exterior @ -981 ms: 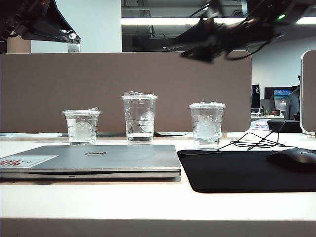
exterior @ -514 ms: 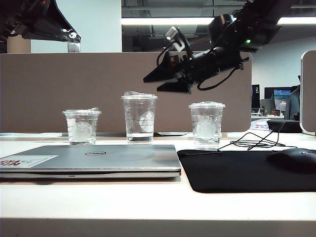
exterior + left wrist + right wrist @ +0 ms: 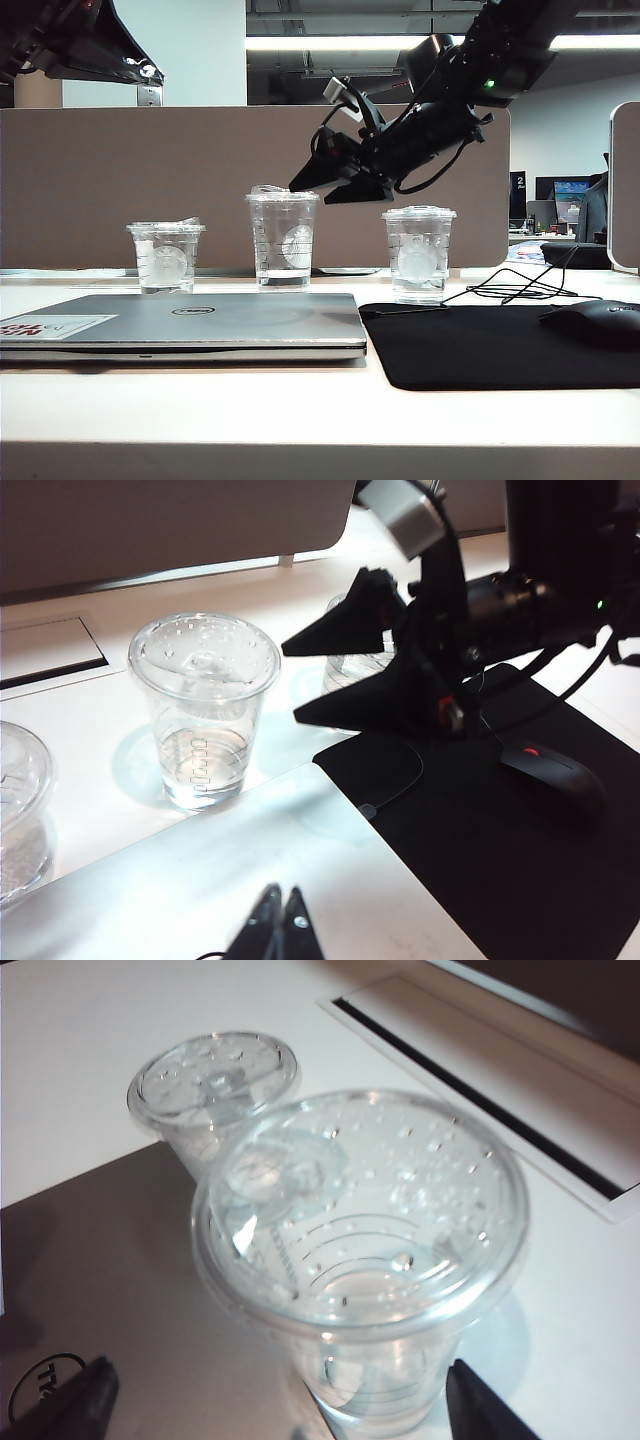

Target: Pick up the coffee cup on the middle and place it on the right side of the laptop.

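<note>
Two grippers idle-free: I hold my right gripper (image 3: 322, 186) wide open, empty, just above the coffee cup (image 3: 283, 238) behind the laptop (image 3: 185, 325), next lowering around it; left gripper (image 3: 279, 927) shut, empty.

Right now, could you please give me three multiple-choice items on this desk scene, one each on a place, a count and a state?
1. Where is the right gripper?
A. level with the rim of the coffee cup, just to its right
B. on the mouse
C. under the laptop

2. How many clear cups stand behind the laptop and mat?
A. one
B. three
C. five

3. How is the right gripper?
A. shut on a cup
B. shut, empty
C. open

Key: 1 A, it hangs by the middle cup's lid. 2 B, three stand in a row. 3 C, its fingers are spread, holding nothing.
</note>
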### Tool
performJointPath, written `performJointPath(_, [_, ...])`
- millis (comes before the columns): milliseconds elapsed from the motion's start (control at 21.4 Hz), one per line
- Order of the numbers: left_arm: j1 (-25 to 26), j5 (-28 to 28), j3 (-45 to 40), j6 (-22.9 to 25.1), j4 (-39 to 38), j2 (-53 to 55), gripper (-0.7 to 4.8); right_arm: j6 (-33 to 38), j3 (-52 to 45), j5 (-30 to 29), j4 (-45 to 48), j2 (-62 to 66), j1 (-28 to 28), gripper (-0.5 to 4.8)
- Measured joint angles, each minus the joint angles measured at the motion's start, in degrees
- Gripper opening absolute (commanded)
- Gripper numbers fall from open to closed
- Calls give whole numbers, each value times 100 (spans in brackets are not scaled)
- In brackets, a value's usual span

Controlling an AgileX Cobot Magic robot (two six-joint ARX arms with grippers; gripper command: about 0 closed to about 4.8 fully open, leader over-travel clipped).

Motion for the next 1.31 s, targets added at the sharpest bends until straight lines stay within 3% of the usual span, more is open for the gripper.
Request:
performJointPath(514, [0,0,0,0,-2,0,-5,37,0,868,269,400,350,479])
performJointPath(1307, [0,0,0,0,-4,2,-5,673,0,1187,1213,872,542,479])
